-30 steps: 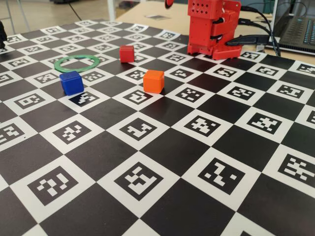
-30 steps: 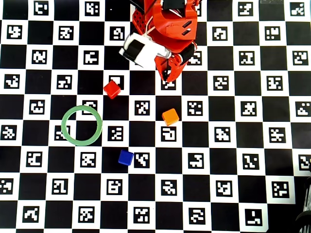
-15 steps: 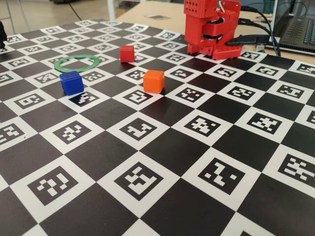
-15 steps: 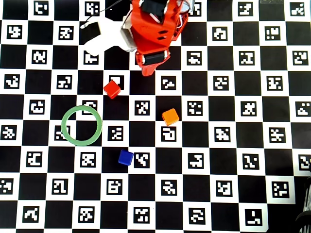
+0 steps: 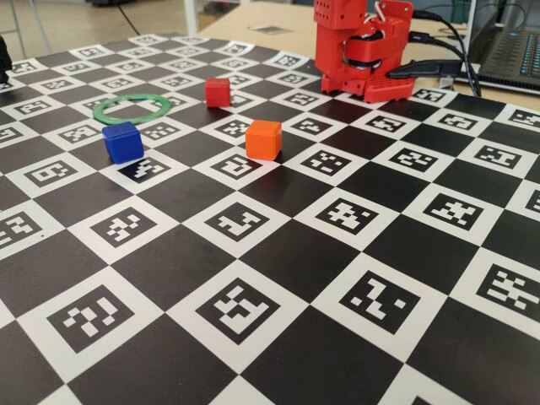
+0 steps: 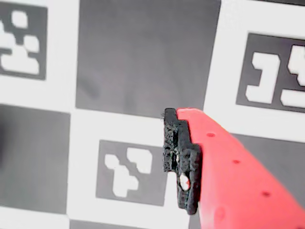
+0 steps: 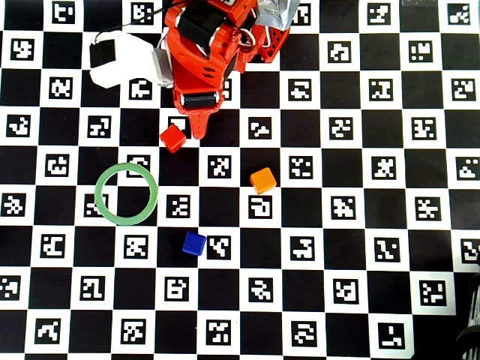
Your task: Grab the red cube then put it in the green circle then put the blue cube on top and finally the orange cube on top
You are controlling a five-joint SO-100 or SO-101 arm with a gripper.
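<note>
The red cube (image 5: 217, 92) (image 7: 173, 138) sits on the checkered board, up and right of the green circle (image 5: 131, 108) (image 7: 98, 193) in the overhead view; the circle holds nothing. The blue cube (image 5: 123, 142) (image 7: 194, 243) lies below the circle's right side and the orange cube (image 5: 263, 139) (image 7: 263, 181) farther right. My red arm (image 5: 361, 51) is folded up at the board's far edge. From overhead my gripper (image 7: 199, 132) points down just right of the red cube. The wrist view shows one red finger (image 6: 224, 176) with a bare black pad, only board beside it.
A laptop (image 5: 510, 38) and black cables (image 5: 430, 67) lie on the wooden table behind the board on the right. A white part (image 7: 124, 64) sticks out left of the arm. A dark object (image 7: 471, 341) sits at the board's lower right corner.
In the overhead view the arm has swung left, and the gripper tip has moved from above the orange cube's column to beside the red cube. No cube has moved.
</note>
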